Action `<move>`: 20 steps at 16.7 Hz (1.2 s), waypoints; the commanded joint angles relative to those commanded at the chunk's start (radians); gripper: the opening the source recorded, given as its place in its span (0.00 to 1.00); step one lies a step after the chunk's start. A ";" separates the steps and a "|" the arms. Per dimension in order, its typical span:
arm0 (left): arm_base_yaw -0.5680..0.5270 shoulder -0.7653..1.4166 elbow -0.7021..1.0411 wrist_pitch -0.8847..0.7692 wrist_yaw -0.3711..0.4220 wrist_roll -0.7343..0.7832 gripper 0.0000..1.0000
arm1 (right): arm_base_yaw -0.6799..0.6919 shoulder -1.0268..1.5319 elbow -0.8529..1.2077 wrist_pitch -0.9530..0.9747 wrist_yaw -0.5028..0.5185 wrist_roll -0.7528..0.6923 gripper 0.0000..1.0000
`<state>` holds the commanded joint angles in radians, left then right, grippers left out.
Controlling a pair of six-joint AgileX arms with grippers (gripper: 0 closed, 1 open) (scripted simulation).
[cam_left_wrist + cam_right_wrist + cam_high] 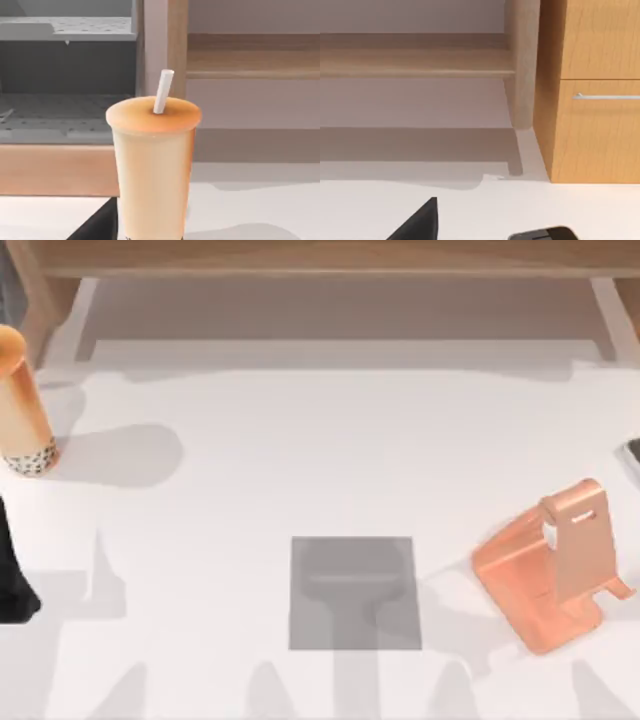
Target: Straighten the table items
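From above I see the tall tan-orange cup (20,400) standing upright at the far left edge of the table (300,460), its speckled base down; my left arm (12,580) shows as a dark shape at the left edge just nearer me than the cup, and I judge it is lined up there to take the cup first; in the left wrist view the cup (152,165) sits dead ahead with its white straw (163,91) rising from the lid, and a dark fingertip (97,225) pokes in low beside it, but I cannot tell how wide that pincer stands, nor whether it touches the cup; the grey square pad (354,592) lies flat at the centre near edge and the salmon stand (555,565) sits to its right, both bare, which suggests they are the places waiting to receive things; the phone (632,455) barely peeks in at the right edge, well apart from the stand; the right wrist view shows the phone's dark corner (545,234) low down with one dark finger (420,222) near it; I cannot tell the right pincer's opening either.
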<state>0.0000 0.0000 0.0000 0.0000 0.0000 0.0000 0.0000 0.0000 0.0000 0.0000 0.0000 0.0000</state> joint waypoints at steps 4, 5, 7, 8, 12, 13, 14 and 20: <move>0.000 0.000 0.000 0.000 0.000 0.000 1.00 | -0.004 0.031 0.025 -0.023 0.000 -0.012 1.00; 0.000 0.000 0.000 0.000 0.000 0.000 1.00 | -0.008 0.062 0.049 -0.046 0.000 -0.023 1.00; 0.000 0.000 0.000 0.000 0.000 0.000 1.00 | -0.018 0.155 0.118 -0.111 0.000 -0.055 1.00; 0.000 0.000 0.000 0.000 0.000 0.000 1.00 | -0.025 0.217 0.160 -0.152 -0.001 -0.076 1.00; 0.000 0.000 0.000 0.000 0.000 0.000 1.00 | -0.058 0.539 0.368 -0.349 -0.002 -0.174 1.00; 0.000 0.000 0.000 0.000 0.000 0.000 1.00 | -0.067 0.620 0.426 -0.404 -0.002 -0.201 1.00; 0.000 0.000 0.000 0.000 0.000 0.000 1.00 | -0.076 0.703 0.484 -0.459 -0.002 -0.228 1.00; 0.000 0.000 0.000 0.000 0.000 0.000 1.00 | -0.128 1.193 0.820 -0.778 -0.003 -0.387 1.00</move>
<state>0.0000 0.0000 0.0000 0.0000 0.0000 0.0000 -0.1282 1.1929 0.8203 -0.7782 -0.0035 -0.3868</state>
